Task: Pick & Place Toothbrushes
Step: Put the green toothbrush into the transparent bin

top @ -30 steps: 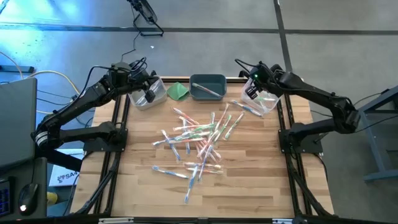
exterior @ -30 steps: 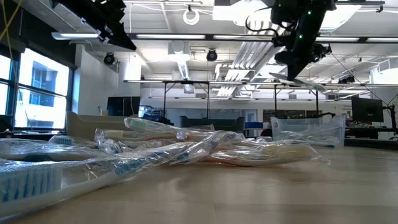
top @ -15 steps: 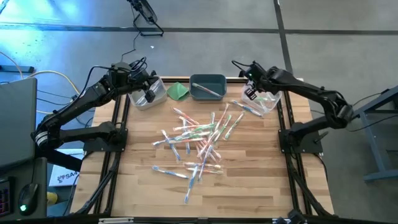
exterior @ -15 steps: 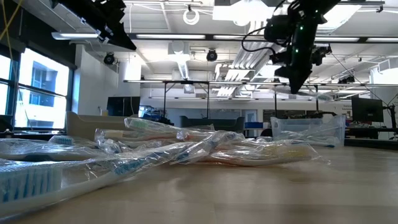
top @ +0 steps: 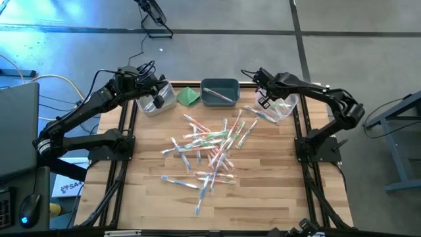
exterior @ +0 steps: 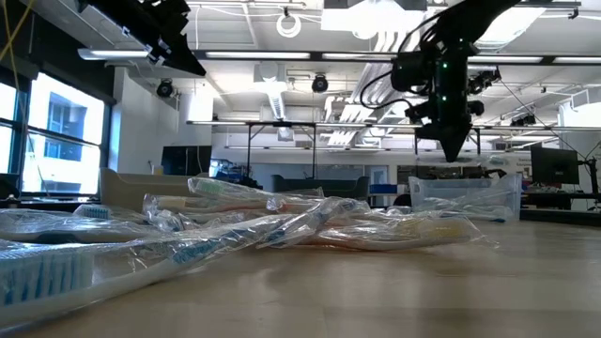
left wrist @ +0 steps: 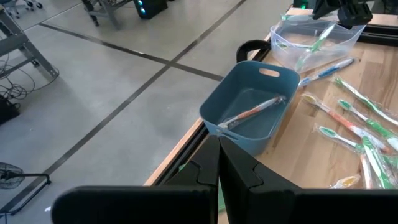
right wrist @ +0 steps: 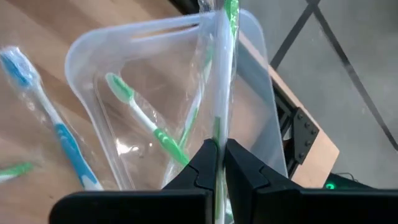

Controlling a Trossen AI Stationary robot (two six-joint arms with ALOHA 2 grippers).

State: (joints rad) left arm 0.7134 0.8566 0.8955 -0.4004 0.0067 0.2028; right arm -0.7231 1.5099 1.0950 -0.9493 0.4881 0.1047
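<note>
Many wrapped toothbrushes (top: 210, 148) lie in a loose pile mid-table and fill the foreground of the low view (exterior: 282, 221). My right gripper (top: 264, 100) hangs over the right clear bin (top: 283, 108), shut on a green wrapped toothbrush (right wrist: 222, 74). Another green toothbrush (right wrist: 146, 127) lies inside that bin (right wrist: 124, 34). The blue bin (top: 220, 92) holds one toothbrush (left wrist: 252, 112). My left gripper (left wrist: 218, 168) is shut and holds nothing, up over the left clear bin (top: 156, 102) at the far left. My right gripper pinches the green wrapped toothbrush between its two fingers near one end (right wrist: 217, 134). The rest of it sticks out past the fingertips, along the line of the fingers. It is lifted clear, over the right clear bin's opening.
A folded green cloth (top: 189, 96) lies between the left clear bin and the blue bin. A blue toothbrush (right wrist: 53, 127) lies on the wood beside the right clear bin. Bare wood lies near the table's near edge (top: 263, 204). Dark frame rails run along both table sides.
My right gripper has come down toward the right clear bin and shifted a little toward the table's left, tipping until its fingers point more steeply down. The held toothbrush has swung with it. The left arm has kept still.
</note>
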